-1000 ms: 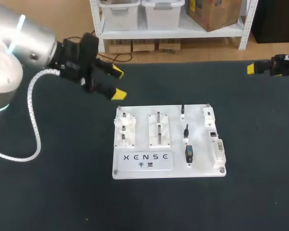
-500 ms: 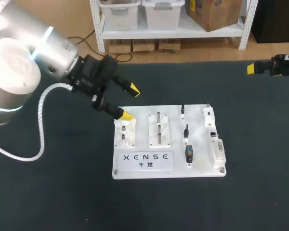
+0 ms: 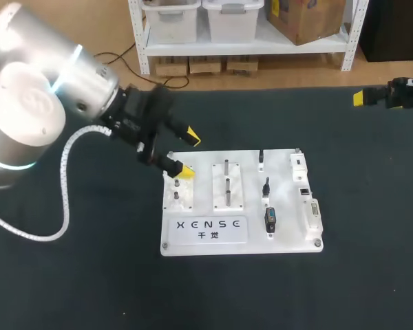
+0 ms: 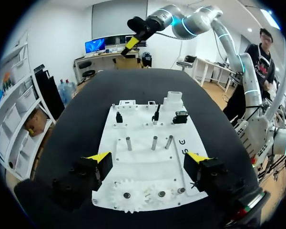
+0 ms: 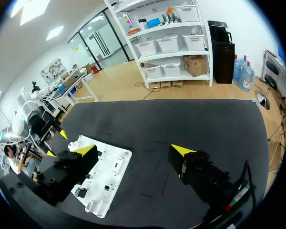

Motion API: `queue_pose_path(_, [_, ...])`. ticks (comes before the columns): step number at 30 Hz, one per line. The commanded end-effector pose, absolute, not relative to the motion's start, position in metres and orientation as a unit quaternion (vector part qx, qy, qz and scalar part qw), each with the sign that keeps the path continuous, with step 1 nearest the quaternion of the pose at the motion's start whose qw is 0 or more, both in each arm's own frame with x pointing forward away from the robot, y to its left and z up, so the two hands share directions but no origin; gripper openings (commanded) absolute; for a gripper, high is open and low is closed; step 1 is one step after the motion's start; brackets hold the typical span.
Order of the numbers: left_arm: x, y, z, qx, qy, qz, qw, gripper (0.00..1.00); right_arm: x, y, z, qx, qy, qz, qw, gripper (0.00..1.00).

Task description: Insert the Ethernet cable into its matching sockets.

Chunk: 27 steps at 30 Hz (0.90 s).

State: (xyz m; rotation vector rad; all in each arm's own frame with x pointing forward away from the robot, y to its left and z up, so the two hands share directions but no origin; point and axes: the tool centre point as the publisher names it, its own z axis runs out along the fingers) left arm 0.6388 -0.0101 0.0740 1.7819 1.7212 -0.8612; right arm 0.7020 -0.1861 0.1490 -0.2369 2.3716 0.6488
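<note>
Dark cloth covers the surface (image 3: 89, 289), and on it a white board (image 3: 205, 247) lies a little to the 3 o'clock side of its middle. My left hand (image 3: 186, 156) hangs over the board's 10 o'clock corner, fingers spread wide and holding nothing, one yellow tip right above the gear block (image 3: 177, 191). My right hand (image 5: 133, 150) is parked well away at the surface's 1 o'clock edge, also released and empty. I cannot pick out the Ethernet cable for certain. My best guess is that it is one of the small black pieces (image 3: 266, 186) standing in a column at 3 o'clock from the board's centre, with the socket blocks (image 3: 310, 214) just beside them along the 3 o'clock edge. As I judge it, the step in hand is the approach for the pick. To do it well, I would carry the left hand toward 3 o'clock high enough to clear the upright pegs (image 3: 227, 184). I would then turn the wrist so the fingers straddle the plug's flat sides. The descent should be straight, and the grip should land on the rigid plug body, not the cord, so it cannot twist at insertion.
</note>
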Motion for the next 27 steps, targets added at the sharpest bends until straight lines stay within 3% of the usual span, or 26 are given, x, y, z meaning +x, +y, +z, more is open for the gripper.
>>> queue_pose_path(1, [0.629, -0.010, 0.067, 0.646, 0.639, -0.313, 0.277, 1.00, 0.701, -0.186, 0.149, -0.090, 0.907, 0.247, 0.329, 1.00])
queue_pose_path(27, [0.628, -0.013, 0.069, 0.636, 0.647, -0.311, 0.284, 1.00, 0.711, -0.177, 0.156, -0.077, 0.922, 0.216, 0.311, 1.00])
